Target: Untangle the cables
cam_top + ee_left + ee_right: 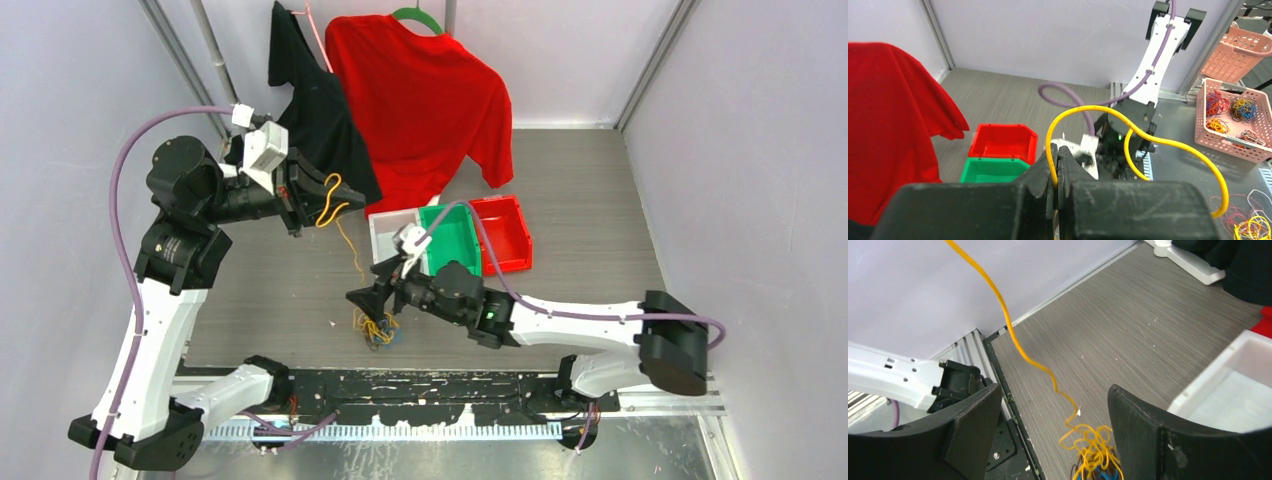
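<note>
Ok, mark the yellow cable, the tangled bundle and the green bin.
yellow cable (1083, 107): left wrist, loop's top
tangled bundle (1091, 442): right wrist, yellow strands
green bin (458, 245): top external, inner floor

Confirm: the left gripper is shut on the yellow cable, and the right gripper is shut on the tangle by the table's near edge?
Not quite. The right gripper is open: the right wrist view shows its jaws wide apart, with the tangle lying below between them. The left gripper is indeed shut on the yellow cable.
</note>
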`<state>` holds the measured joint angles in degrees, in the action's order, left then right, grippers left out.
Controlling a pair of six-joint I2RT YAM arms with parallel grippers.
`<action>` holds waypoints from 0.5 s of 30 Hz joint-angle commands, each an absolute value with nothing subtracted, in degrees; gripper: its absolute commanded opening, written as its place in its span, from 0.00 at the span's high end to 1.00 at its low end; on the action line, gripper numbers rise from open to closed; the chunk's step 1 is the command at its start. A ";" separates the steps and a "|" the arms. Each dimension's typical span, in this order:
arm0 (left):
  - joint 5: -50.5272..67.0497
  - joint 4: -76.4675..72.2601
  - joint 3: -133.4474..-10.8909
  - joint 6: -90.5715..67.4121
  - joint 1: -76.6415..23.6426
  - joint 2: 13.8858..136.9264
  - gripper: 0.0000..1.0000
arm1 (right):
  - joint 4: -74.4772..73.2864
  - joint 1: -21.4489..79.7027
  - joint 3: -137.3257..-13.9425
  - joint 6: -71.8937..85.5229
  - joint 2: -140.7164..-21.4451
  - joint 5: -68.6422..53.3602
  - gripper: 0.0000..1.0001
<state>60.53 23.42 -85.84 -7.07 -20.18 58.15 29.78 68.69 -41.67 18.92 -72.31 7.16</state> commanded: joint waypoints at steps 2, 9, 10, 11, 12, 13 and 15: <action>60.28 21.01 -91.57 -7.49 -20.30 59.16 1.00 | 33.54 69.24 -49.32 15.45 -80.65 10.91 0.22; 60.00 21.35 -98.07 -7.76 -20.38 60.90 1.00 | 37.27 69.25 -50.31 18.63 -89.34 10.19 0.36; 59.84 21.33 -99.22 -7.72 -20.31 61.24 1.00 | 38.27 69.26 -49.44 19.09 -89.91 10.31 0.37; 59.59 21.17 -100.33 -7.73 -20.33 61.63 1.00 | 39.12 69.26 -48.36 19.65 -90.58 10.72 0.38; 59.33 20.82 -101.42 -7.66 -20.31 61.98 1.00 | 39.98 69.24 -47.36 20.13 -91.11 11.17 0.39; 58.90 20.51 -102.57 -7.58 -20.31 62.39 1.00 | 40.69 69.21 -46.24 20.80 -91.60 11.69 0.39; 58.01 20.19 -105.28 -6.90 -20.34 63.30 1.00 | 42.49 69.26 -43.97 21.67 -92.48 12.68 0.39</action>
